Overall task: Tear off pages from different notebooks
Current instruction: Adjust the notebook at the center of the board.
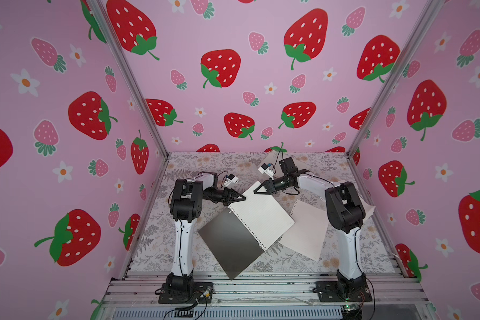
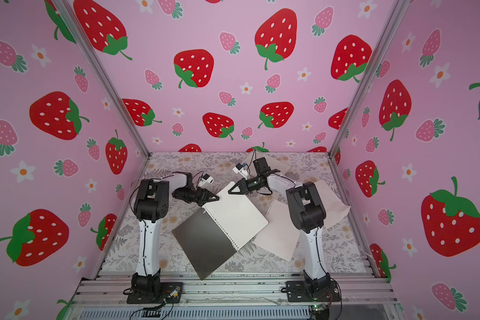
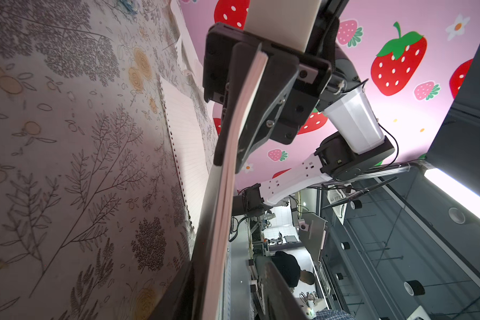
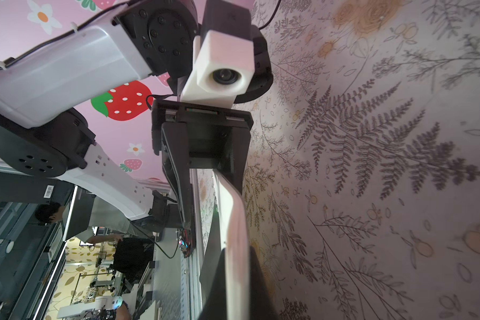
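A notebook lies open mid-table in both top views, its dark cover (image 1: 229, 243) folded out to the left and a white lined page (image 1: 263, 217) on top. My right gripper (image 1: 257, 191) is shut on that page's far corner; in the right wrist view the paper's edge (image 4: 234, 221) runs between the closed fingers of my right gripper (image 4: 237, 291). My left gripper (image 1: 241, 198) sits at the spiral end of the same edge. In the left wrist view my left gripper (image 3: 227, 299) stands open around the paper stack (image 3: 219, 221), with a gap on one side.
A torn lined page (image 1: 305, 231) lies right of the notebook, also visible as a loose page (image 3: 189, 144) in the left wrist view. A cream sheet or cover (image 1: 367, 207) is partly hidden behind the right arm. Another sheet (image 1: 272, 158) lies by the back wall.
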`<state>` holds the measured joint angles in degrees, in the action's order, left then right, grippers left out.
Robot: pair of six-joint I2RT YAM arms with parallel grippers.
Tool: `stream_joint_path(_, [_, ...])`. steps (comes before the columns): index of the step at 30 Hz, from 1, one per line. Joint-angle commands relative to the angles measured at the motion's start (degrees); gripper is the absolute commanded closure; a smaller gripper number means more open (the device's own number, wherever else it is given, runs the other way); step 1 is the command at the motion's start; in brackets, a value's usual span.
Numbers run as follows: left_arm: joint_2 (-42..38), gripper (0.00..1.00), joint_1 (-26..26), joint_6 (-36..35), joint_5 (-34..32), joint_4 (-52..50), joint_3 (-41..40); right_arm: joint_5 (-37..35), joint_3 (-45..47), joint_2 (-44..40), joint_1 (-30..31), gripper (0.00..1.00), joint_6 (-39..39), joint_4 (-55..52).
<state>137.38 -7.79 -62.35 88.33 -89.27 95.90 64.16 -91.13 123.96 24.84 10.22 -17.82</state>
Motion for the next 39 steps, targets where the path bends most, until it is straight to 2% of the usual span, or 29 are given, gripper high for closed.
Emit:
stream_joint_path(1, [-0.28,0.59,-0.61,-4.89,2.12,-12.31,0.34,-1.88,-1.08,-1.92,-1.74,1.00,-2.17,-1.99])
stream_joint_path(10, [-0.03,0.62,-0.69,-4.71,1.26,-12.24,-0.27,-0.09,1.14,-4.13,-7.01,1.00,1.48,2.18])
stream_joint_path(17, [-0.45,0.69,-0.71,-4.36,0.74,-12.25,-0.79,0.73,1.13,-4.70,-10.03,1.00,4.01,4.85])
stream_joint_path(34, [-2.92,0.73,-0.81,-4.79,-0.34,-12.19,-4.41,-0.70,-0.42,-2.17,-12.86,1.00,4.48,5.14])
stream_joint_path(39, [-5.52,0.85,-0.67,-7.49,1.12,-12.19,-5.55,0.05,-1.02,-1.37,-12.83,1.00,4.26,4.28])
